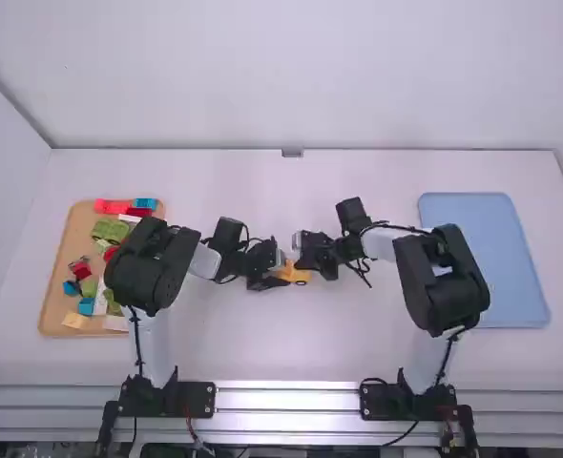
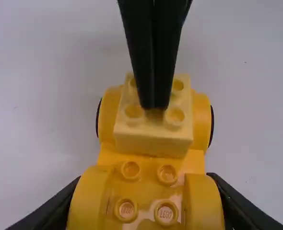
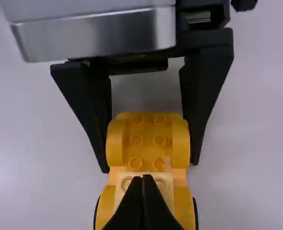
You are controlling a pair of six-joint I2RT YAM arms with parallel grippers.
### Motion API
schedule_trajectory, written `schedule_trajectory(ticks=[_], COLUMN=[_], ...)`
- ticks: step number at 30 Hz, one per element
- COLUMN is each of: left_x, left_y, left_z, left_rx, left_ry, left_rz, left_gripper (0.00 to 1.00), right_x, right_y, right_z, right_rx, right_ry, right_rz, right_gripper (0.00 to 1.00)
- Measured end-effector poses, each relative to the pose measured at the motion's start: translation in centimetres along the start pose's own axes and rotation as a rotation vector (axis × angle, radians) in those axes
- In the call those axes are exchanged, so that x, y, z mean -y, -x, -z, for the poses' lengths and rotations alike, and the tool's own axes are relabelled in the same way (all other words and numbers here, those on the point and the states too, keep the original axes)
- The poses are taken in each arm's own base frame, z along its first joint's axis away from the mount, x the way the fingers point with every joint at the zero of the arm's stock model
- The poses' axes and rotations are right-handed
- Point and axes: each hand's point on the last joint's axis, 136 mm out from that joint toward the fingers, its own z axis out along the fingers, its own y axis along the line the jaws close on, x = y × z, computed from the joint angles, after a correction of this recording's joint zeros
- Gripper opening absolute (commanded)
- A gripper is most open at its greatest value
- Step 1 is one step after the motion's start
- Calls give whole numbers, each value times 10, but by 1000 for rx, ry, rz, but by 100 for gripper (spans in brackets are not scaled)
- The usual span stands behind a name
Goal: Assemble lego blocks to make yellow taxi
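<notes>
White table, pale walls, and two arms bent over one little yellow car

White walls meet the white table (image 1: 358,353) behind the whole scene, and from where I stand all the business is at the middle. Both grippers come in at the yellow car base (image 2: 147,173), one from either side. It sits between the two arms, a good way from either tray.

The left gripper (image 1: 281,274) has its fingers (image 3: 196,100) parted just enough to clasp the car base, one against each flank at the end with the rounded fenders (image 3: 181,143). Bare studs run between those fenders. Toward the other end, a pale yellow brick (image 2: 153,141) rests on top, between bulging yellow sides edged in black.

The right gripper (image 1: 302,258) has its two fingers pressed together with nothing between them. Seen from the right wrist, that gripper (image 3: 144,182) points its joined tips over the pale brick; whether they press on it, I can't tell.

Over on the left lies a tan tray (image 1: 67,239) holding a jumble of blocks, among them a red block (image 1: 112,206), a blue block (image 1: 145,203) and a green block (image 1: 110,229). Part of it is hidden by the left arm. On the right, a blue tray (image 1: 482,258) lies flat beyond the right arm
</notes>
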Motion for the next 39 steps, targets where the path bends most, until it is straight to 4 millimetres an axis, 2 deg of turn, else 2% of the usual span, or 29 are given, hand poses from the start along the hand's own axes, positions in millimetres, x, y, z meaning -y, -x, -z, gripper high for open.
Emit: schedule_trajectory(ticks=[12, 18, 19, 21, 23, 24, 25, 26, 32, 35, 38, 39], left_x=[-3, -4, -3, -2, -3, -3, -3, -4, -8, -10, -10, -11], left_y=[-2, -2, -2, -1, -1, -1, -1, 0, -1, 0, -1, 0], left_z=[1, 2, 2, 1, 1, 1, 1, 1, 1, 1, 1, 1], left_rx=[-7, -6, -4, -5, -5, -5, -5, -4, -9, -9, -12, -12], left_ry=[13, 17, 13, 10, 12, 13, 13, 15, 34, 40, 45, 46], left_rz=[-1, 2, 2, 2, 4, 2, 2, 1, -4, -1, 4, 3], left_gripper=[52, 57, 57, 58, 59, 60, 60, 62, 70, 74, 79, 85], right_x=[5, 5, 4, -1, -3, 1, 1, 14, 54, 66, 68, 64], right_y=[-2, 0, 0, -1, -1, 1, 1, 10, 53, 61, 52, 41], right_z=[-4, -2, -1, 4, 11, 18, 18, 32, 95, 105, 101, 93], right_rx=[14, 30, 14, -10, -49, -66, -66, -76, -68, -57, -59, -69], right_ry=[13, 52, 63, 83, 85, 59, 59, -1, -275, -383, -451, -464], right_rz=[-88, -102, -101, -113, -110, -96, -96, -68, 21, 23, -6, -40], right_gripper=[0, 2, 15, 16, 31, 49, 49, 98, 98, 98, 98, 98])
